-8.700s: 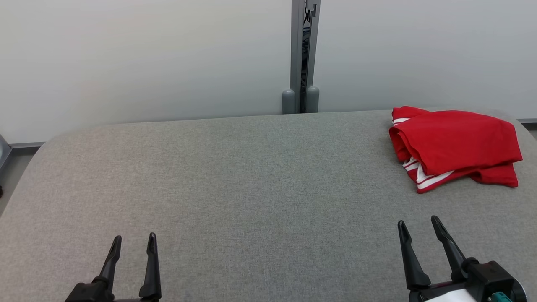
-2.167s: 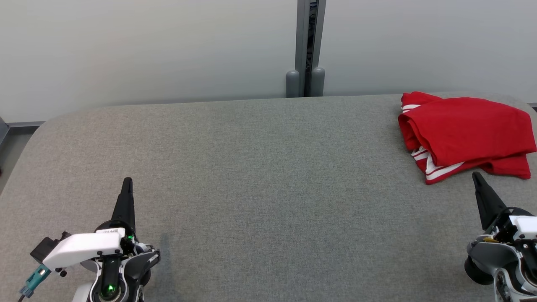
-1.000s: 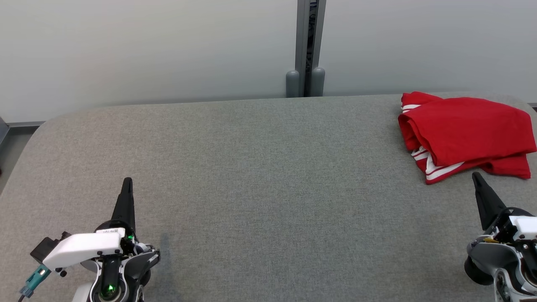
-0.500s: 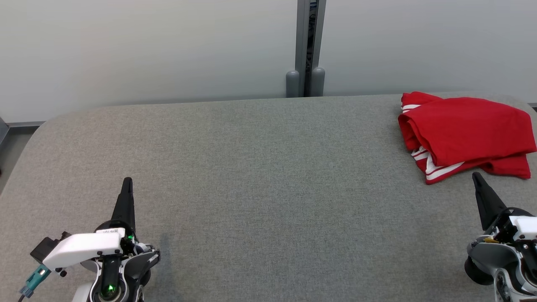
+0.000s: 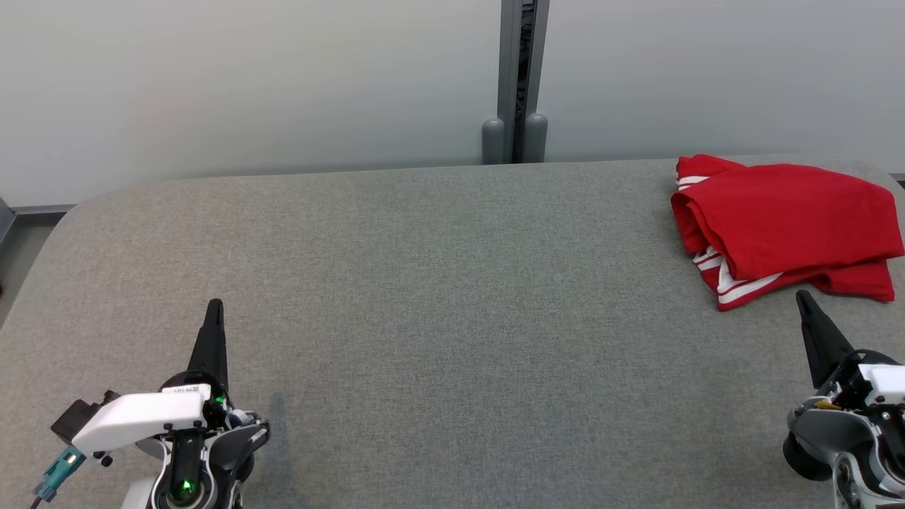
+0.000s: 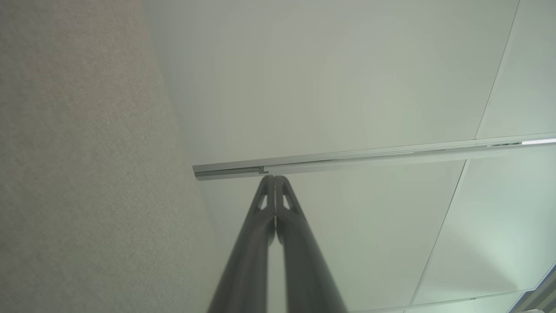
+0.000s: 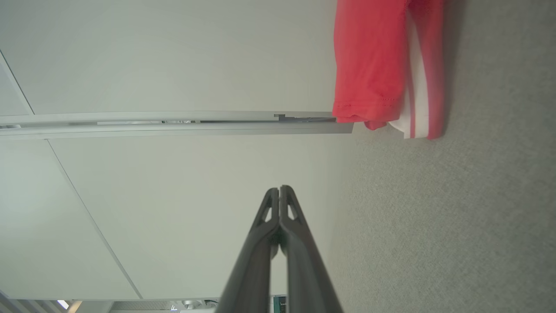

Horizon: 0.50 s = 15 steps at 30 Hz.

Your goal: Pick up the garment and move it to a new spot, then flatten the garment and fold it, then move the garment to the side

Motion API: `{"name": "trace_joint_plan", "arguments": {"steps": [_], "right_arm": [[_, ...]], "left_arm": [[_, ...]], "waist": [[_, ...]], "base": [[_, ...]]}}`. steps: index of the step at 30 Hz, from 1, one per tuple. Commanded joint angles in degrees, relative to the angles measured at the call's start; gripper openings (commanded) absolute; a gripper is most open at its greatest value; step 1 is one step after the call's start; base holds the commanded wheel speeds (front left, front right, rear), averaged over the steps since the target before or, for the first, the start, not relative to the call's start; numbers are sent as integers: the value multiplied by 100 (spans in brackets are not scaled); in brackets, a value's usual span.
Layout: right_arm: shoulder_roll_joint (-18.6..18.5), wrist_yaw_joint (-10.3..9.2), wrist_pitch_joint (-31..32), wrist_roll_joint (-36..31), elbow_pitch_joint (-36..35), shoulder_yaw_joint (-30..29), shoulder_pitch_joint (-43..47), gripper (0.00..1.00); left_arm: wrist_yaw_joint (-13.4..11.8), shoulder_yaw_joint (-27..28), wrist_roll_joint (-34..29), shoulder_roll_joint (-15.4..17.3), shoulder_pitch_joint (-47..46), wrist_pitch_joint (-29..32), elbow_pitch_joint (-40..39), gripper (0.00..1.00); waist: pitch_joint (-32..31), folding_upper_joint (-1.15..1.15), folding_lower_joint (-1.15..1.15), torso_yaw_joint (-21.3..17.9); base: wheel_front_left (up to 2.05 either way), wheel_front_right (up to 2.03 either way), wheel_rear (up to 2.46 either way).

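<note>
A red garment (image 5: pixel 785 226) with white stripes lies folded at the far right of the grey table (image 5: pixel 438 304); its hem (image 7: pixel 386 65) fills the upper right of the right wrist view. My right gripper (image 5: pixel 802 298) is shut with nothing in it, its tips just short of the garment's near edge and apart from it. In its own view the right gripper (image 7: pixel 279 189) has both fingers pressed together. My left gripper (image 5: pixel 214 305) rests at the lower left, far from the garment, and the left gripper (image 6: pixel 274 178) is shut and empty.
A pale wall stands behind the table, split by a grey vertical post (image 5: pixel 520 85) at the middle. The table's rounded left corner (image 5: pixel 78 212) drops to the floor. Bare grey fabric spreads between the two arms.
Since 8.7 s ago both grippers have shut and rolled onto their sides, and the camera has shifted slightly. Nothing has moved over the last second.
</note>
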<state>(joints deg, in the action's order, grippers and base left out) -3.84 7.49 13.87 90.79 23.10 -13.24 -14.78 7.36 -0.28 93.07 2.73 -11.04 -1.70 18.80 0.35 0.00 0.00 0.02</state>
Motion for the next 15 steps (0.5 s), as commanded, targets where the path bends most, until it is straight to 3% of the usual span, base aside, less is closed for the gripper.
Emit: {"name": "trace_joint_plan", "arguments": {"steps": [1, 15], "right_arm": [[-14, 0, 26, -13, 9, -27, -62, 0], [-5, 0, 35, -27, 9, -36, -64, 0]], "left_arm": [[33, 19, 23, 28, -67, 20, -7, 0], [33, 19, 23, 28, -67, 19, -7, 0]], "waist": [[0, 0, 0, 0], [0, 0, 0, 0]], "base": [[0, 0, 0], [0, 0, 0]]}}
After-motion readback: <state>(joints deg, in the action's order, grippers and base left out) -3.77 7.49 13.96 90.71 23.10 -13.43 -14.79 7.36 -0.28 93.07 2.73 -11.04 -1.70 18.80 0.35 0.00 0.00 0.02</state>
